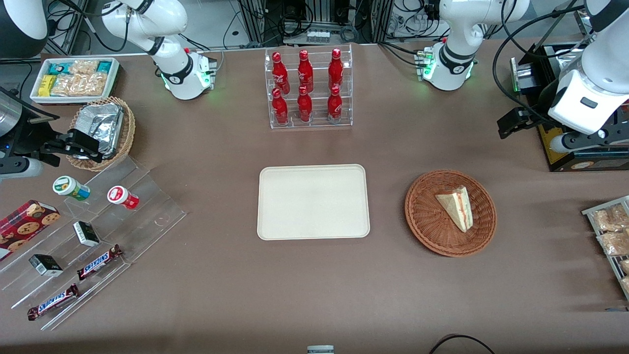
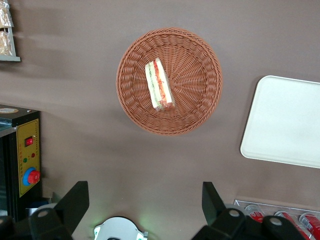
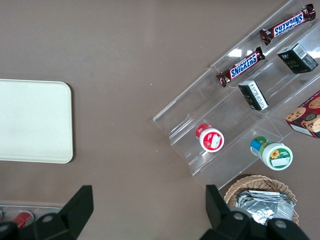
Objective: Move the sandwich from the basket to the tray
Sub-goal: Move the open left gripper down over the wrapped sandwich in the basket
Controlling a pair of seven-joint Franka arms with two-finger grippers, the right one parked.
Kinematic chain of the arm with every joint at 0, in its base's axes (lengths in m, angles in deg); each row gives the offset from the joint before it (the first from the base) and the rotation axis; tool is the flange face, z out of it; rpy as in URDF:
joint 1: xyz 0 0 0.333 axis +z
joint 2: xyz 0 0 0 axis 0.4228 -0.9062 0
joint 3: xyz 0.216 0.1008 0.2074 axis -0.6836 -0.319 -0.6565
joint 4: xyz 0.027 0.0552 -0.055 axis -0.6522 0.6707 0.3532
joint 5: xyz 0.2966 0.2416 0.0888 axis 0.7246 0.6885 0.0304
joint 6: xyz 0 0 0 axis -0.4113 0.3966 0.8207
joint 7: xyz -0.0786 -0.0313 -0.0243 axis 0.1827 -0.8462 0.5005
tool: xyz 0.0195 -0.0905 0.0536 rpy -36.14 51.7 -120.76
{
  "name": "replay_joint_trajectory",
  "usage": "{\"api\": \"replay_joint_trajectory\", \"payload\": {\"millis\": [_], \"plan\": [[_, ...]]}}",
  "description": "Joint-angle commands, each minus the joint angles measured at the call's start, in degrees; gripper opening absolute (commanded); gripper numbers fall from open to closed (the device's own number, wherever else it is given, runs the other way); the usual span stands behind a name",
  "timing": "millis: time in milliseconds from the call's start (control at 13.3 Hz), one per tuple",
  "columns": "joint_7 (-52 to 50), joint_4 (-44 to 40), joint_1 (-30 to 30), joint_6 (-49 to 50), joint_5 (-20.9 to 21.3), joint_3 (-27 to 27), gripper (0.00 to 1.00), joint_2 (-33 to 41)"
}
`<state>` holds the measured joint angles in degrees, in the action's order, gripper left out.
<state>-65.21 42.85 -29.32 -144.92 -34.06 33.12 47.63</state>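
Front view first: the small triangular sandwich (image 1: 456, 207) of pale bread, red and green filling showing along its cut edge, lies on its side inside the wide, shallow reddish-brown wicker basket (image 1: 426, 223), a little off-centre. That basket sits on the brown tabletop (image 1: 221, 295) toward the working arm's end, just beside the flat cream-beige rectangular tray (image 1: 313, 202) but not touching it. Farther from the camera than the tray stands a clear acrylic rack of red bottles (image 1: 307, 88). The left arm's gripper (image 1: 511, 123) hangs well above the table near that end, farther from the camera than the basket and well apart from it (nothing is between its fingers). From the wrist camera the two dark fingers (image 2: 75, 202) are spread wide, with the basket (image 2: 197, 80) and sandwich (image 2: 159, 85) seen from above and a corner of the tray (image 2: 285, 122) nearby.
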Motion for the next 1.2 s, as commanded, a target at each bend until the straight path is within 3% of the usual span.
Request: {"api": "replay_joint_trajectory", "payload": {"millis": [0,300,675,975,1125], "plan": [[-0.8,-0.2,-0.1,1.2,-0.6,0.1,1.00,0.3],[-0.3,4.0,0.2,-1.5,-0.7,-0.1,1.00,0.1],[-1.0,28.4,0.2,-26.7,0.4,-0.8,1.00,5.7],[-13.4,39.5,0.1,-44.7,0.4,-0.6,1.00,4.7],[-16.4,41.2,0.2,-49.4,0.4,-0.6,1.00,2.2]]}}
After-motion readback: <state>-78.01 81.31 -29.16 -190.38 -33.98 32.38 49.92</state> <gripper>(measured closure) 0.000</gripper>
